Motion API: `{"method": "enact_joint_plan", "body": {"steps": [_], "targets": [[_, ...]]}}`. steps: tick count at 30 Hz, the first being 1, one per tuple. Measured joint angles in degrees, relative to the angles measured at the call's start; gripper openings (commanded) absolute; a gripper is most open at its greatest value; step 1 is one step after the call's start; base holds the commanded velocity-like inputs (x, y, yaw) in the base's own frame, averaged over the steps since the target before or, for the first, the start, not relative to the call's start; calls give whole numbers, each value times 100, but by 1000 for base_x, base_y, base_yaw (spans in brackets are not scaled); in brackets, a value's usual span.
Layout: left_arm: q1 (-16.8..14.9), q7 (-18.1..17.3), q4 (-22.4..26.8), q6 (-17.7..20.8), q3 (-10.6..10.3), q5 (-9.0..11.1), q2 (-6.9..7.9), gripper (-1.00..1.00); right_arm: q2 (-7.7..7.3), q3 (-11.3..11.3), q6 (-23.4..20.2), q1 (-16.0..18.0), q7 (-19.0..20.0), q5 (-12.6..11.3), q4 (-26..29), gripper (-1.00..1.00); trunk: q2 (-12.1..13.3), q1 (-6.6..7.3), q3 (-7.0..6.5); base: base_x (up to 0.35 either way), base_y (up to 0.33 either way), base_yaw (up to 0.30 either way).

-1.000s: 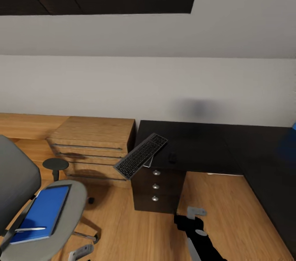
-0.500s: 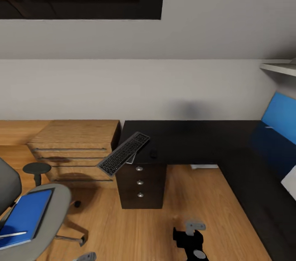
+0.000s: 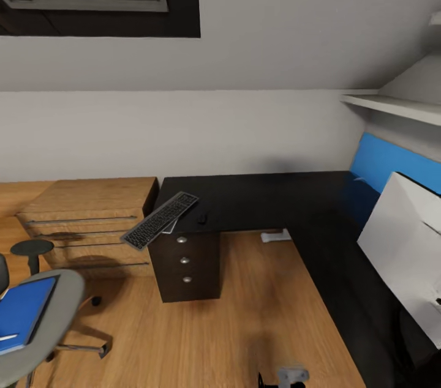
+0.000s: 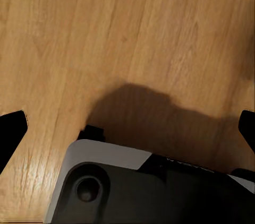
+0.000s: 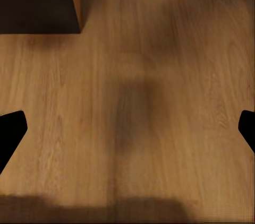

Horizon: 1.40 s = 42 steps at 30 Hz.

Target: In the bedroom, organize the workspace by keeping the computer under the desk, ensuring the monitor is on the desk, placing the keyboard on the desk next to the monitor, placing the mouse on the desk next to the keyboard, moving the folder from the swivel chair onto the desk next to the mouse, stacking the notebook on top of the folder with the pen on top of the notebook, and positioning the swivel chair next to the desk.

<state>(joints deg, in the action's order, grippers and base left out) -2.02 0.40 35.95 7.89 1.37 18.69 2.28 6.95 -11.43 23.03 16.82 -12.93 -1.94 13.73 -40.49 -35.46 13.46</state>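
Note:
The black-topped desk (image 3: 269,198) runs along the wall and down the right side. A dark keyboard (image 3: 160,220) lies askew on its left corner, overhanging the edge, with a grey corner that looks like the notebook (image 3: 171,227) beneath it. The tiny black mouse (image 3: 201,217) sits just right of it. The monitor (image 3: 404,247) stands on the right wing, white back towards me. On the swivel chair (image 3: 58,314) lies the blue folder (image 3: 21,313) with the white pen (image 3: 6,337) on it. The computer is out of view. My left gripper (image 4: 127,128) and right gripper (image 5: 127,128) hang open over bare floor.
A light-wood chest of drawers (image 3: 92,223) stands left of the desk's dark drawer unit (image 3: 184,262). A small white object (image 3: 275,235) lies on the floor under the desk. A blue wall panel (image 3: 380,161) and a shelf (image 3: 392,108) sit at the right. The robot base (image 4: 106,187) is below my left gripper.
The camera has swung right: the chair and chest slid towards the left edge, and the monitor, blue panel and shelf came into view. My right arm sank to the picture's lower edge.

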Motion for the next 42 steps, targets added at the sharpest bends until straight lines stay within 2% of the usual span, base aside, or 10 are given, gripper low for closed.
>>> {"method": "enact_joint_plan", "body": {"steps": [2,6,16,42], "targets": [[2,0,-521,-608,3,0,-5,100,-1,-32,277,0,18,6,-202,100,0,0,-3,-233,-82,-9],[2,1,-730,-808,0,6,-5,100,-6,-37,362,0,37,7,-262,100,-1,2,-5,-100,-32,-4],[2,8,-840,-859,20,20,0,100,-9,-31,383,1,45,11,-295,100,0,0,-6,-109,-3,0],[2,24,-880,-869,23,21,-9,100,23,-48,393,1,52,3,-366,100,0,-1,-6,-332,0,0]]}}
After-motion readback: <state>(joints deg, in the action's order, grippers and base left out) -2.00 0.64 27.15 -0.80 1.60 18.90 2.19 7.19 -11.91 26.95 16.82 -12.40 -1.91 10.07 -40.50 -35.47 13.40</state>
